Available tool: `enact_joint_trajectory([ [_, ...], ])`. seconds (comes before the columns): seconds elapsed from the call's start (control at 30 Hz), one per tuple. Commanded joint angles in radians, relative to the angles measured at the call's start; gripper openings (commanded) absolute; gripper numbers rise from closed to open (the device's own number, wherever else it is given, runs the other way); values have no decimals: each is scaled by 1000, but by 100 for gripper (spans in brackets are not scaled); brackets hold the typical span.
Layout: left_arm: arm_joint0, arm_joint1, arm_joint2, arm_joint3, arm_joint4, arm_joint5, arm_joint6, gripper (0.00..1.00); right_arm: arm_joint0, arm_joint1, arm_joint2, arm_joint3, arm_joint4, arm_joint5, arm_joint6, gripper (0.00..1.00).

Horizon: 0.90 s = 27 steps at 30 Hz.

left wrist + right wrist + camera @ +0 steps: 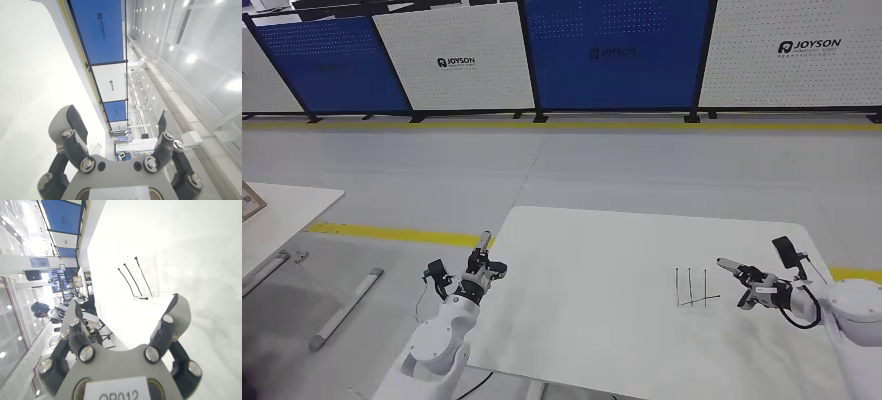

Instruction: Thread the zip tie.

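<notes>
Left jaws were wide open and empty, held at the left edge of the table point(592, 300). Right jaws were open too, empty, over the table's right side, pointed toward the zip ties point(697, 288). Black zip ties lay flat near the right jaws, not touching them: three side by side, another strip crossing their ends. Blue and white panels point(617, 50) stood behind

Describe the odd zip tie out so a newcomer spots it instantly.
On the white table, just ahead of the right end effector, lie four black zip ties. Three run side by side; the crosswise tie lies across their ends on the robot's side.
</notes>
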Motion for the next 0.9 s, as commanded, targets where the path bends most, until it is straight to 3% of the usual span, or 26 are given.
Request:
enact_joint_trajectory([
  [0.0, 0, 0, 0, 0, 0, 0, 0, 100, 8, 1, -20, 6, -22, -10, 22, 100],
  [0.3, 0, 0, 0, 0, 0, 0, 0, 100, 88, -7, -109, 82, -84, 12, 65, 100],
  [0.67, 0, 0, 0, 0, 0, 0, 0, 100, 78, -8, -116, 89, -66, -3, 59, 100],
  [0.87, 0, 0, 0, 0, 0, 0, 0, 100, 99, -13, -127, 140, -38, 14, 38, 100],
])
